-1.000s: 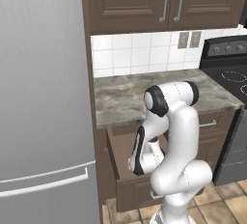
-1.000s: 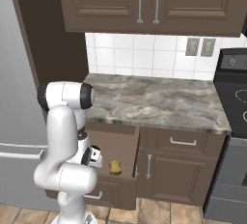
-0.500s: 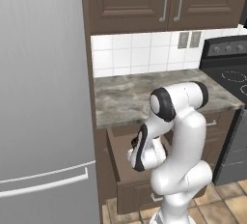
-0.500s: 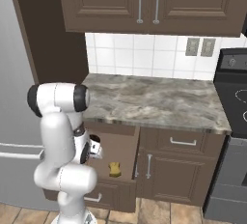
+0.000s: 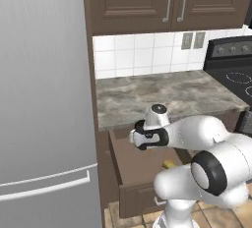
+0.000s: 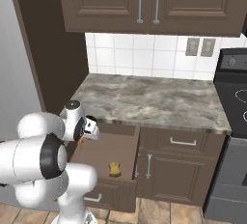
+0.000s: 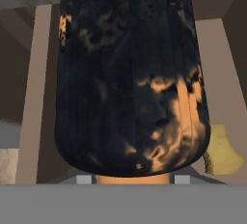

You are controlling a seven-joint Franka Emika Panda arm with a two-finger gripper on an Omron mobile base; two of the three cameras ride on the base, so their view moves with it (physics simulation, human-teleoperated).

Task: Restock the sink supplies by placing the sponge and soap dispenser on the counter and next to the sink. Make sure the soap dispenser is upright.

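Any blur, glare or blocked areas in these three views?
Hand view: the black soap dispenser sits so close it looks smeared and hides most of the open drawer; the sponge peeks past it. Both base views: sharp, evenly lit, no glare on the counter.

At the near left the white arm bends forward, its pincer (image 6: 89, 130) clamped above the left side of an open drawer (image 6: 108, 156) under the marbled table (image 6: 154, 100), with a bit of orange (image 6: 81, 143) showing just below the hand. The sponge (image 6: 114, 169) lies on the drawer floor toward its near right corner, apart from the hand. Dark wall cabinets (image 6: 149, 3) hang over a white tiled backsplash (image 6: 144, 59), and a black stove (image 6: 234, 97) stands at the right.
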